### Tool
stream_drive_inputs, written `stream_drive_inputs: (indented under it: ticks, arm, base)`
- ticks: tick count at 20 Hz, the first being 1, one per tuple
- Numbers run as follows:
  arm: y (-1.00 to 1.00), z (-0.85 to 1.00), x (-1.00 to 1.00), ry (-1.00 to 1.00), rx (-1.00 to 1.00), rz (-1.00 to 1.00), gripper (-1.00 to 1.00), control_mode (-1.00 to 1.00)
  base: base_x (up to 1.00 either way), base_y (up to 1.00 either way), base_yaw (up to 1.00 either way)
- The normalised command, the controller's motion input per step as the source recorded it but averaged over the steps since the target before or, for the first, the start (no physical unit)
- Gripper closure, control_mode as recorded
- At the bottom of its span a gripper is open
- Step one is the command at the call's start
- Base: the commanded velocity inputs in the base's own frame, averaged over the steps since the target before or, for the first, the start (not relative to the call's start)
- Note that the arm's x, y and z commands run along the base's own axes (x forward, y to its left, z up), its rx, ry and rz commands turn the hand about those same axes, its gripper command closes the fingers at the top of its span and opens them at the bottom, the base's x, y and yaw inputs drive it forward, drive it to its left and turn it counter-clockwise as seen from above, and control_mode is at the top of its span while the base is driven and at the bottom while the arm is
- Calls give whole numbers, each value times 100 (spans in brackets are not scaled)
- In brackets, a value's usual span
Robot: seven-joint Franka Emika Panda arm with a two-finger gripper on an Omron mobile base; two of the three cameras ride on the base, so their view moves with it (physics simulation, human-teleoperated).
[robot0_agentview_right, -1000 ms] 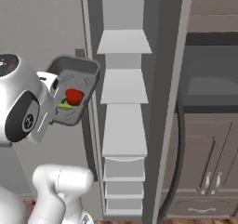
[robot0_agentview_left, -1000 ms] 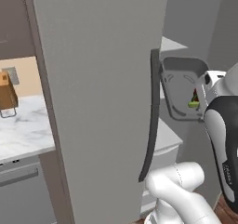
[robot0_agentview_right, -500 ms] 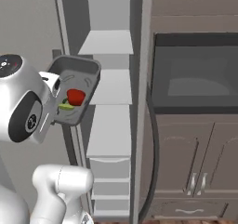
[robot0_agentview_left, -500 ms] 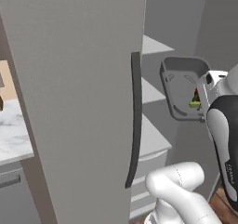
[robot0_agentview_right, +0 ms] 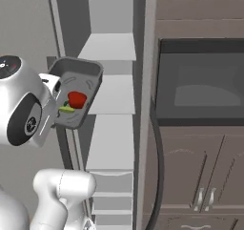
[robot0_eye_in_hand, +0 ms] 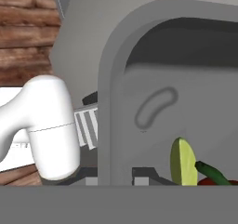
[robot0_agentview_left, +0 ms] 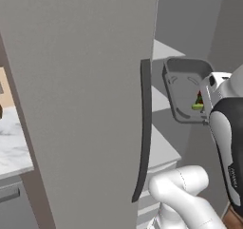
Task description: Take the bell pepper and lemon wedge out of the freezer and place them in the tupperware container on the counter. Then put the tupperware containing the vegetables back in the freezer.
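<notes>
My gripper (robot0_agentview_right: 56, 88) is shut on the near rim of the grey tupperware container (robot0_agentview_right: 91, 72) and holds it roughly level in front of the open freezer's pale shelves (robot0_agentview_right: 112, 47). Inside the tray lie the red bell pepper (robot0_agentview_right: 76, 99) and, just below it, the yellow-green lemon wedge (robot0_agentview_right: 66, 109). The left base view has the tupperware container (robot0_agentview_left: 182, 83) to the right of the freezer door (robot0_agentview_left: 80, 104) and its dark curved handle (robot0_agentview_left: 144, 128). In the hand view the lemon wedge (robot0_eye_in_hand: 182, 162) rests against the tray's floor (robot0_eye_in_hand: 195, 102). A strip of marble counter (robot0_agentview_left: 12, 147) lies at the far left.
A black built-in oven (robot0_agentview_right: 200, 86) and brown-grey cabinet doors (robot0_agentview_right: 200, 176) stand right of the freezer. Drawers (robot0_agentview_right: 112, 195) sit below its shelves. The broad open door walls off the left side, close to the arm.
The whole picture has shifted, so the base has driven: the freezer door looms larger in the left view and the oven has come further into the right view. The container stays gripped.
</notes>
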Motion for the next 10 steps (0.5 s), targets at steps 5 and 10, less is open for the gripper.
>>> stream_drive_inputs:
  ticks: [5, 10]
  arm:
    - [0, 0, 0, 0, 0, 0, 100, 100]
    - [0, 0, 0, 0, 0, 0, 100, 100]
  base:
    - [12, -34, 0]
    - [9, -25, 0]
